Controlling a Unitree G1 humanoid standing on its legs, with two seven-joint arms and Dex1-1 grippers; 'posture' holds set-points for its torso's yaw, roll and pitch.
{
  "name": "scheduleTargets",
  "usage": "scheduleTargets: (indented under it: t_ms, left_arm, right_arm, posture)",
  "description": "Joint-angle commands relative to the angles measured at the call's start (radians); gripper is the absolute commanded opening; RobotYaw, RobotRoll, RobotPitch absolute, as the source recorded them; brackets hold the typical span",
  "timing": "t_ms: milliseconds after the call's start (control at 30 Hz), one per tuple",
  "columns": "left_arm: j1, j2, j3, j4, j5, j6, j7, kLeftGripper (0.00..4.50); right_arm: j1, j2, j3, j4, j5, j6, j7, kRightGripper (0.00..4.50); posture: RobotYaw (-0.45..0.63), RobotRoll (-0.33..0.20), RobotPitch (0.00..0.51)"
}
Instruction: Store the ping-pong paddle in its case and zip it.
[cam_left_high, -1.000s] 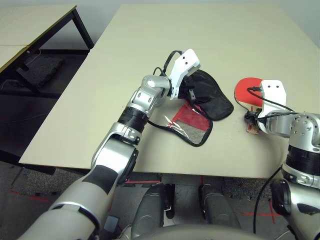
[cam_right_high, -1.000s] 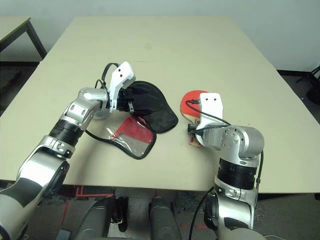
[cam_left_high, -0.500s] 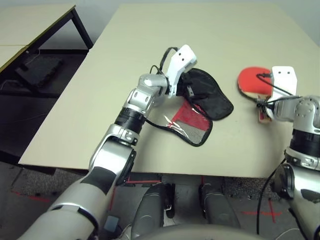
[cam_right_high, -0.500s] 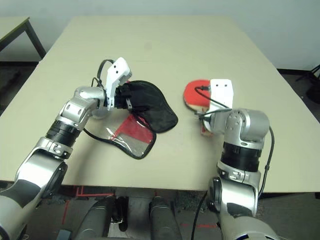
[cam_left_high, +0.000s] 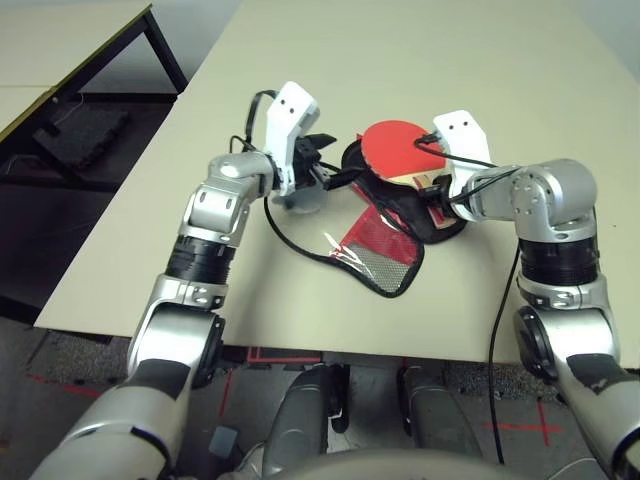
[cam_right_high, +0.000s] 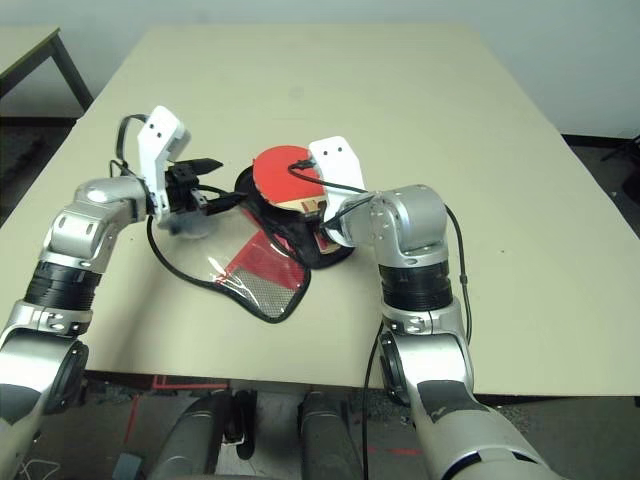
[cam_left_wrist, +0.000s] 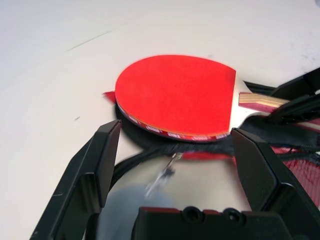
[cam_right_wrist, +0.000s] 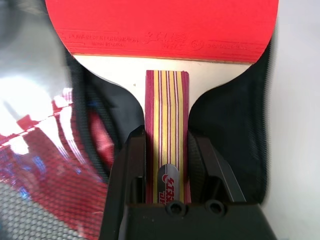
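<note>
The ping-pong paddle hangs flat just over the open case, red face up. My right gripper is shut on its striped wooden handle and comes in from the right. The case lies at the table's middle with its red mesh flap folded toward me and its black lining under the paddle. My left gripper stands open just left of the paddle's blade, fingers wide apart over the case's zipper edge. From the head it sits at the case's left end.
A grey lump lies under the left gripper. The beige table has free room behind and to the right. Its front edge is close below the case. A second table stands off to the left.
My right arm has swung the paddle left from the table's right side to above the case. The left gripper has drawn back leftward off the black lining.
</note>
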Motion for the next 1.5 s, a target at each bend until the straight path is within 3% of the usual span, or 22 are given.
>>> scheduleTargets:
  t_ms: [33, 467, 1367, 1400, 1500]
  left_arm:
    - [0.041, 0.009, 0.006, -0.062, -0.022, 0.05, 0.024, 4.5]
    - [0.043, 0.023, 0.005, -0.087, -0.051, 0.072, 0.058, 4.5]
    - [0.015, 0.014, -0.007, -0.041, -0.049, 0.051, 0.05, 4.5]
    - [0.013, 0.014, -0.007, -0.038, -0.048, 0.049, 0.049, 4.5]
    - [0.005, 0.019, -0.01, -0.027, -0.044, 0.039, 0.044, 4.5]
  right_arm:
    - [0.003, -0.03, 0.054, 0.03, -0.021, -0.073, 0.06, 1.15]
    - [-0.038, -0.078, 0.109, 0.175, -0.117, -0.232, 0.182, 1.15]
    - [0.007, -0.069, 0.098, 0.171, -0.175, -0.222, 0.235, 1.15]
    - [0.007, -0.067, 0.095, 0.169, -0.175, -0.217, 0.234, 1.87]
    - [0.007, -0.064, 0.083, 0.158, -0.171, -0.203, 0.233, 2.67]
  posture:
    - [0.09, 0.0, 0.129]
    - [0.11, 0.0, 0.117]
    - [0.09, 0.0, 0.127]
    - [0.08, 0.0, 0.125]
    - [0.08, 0.0, 0.124]
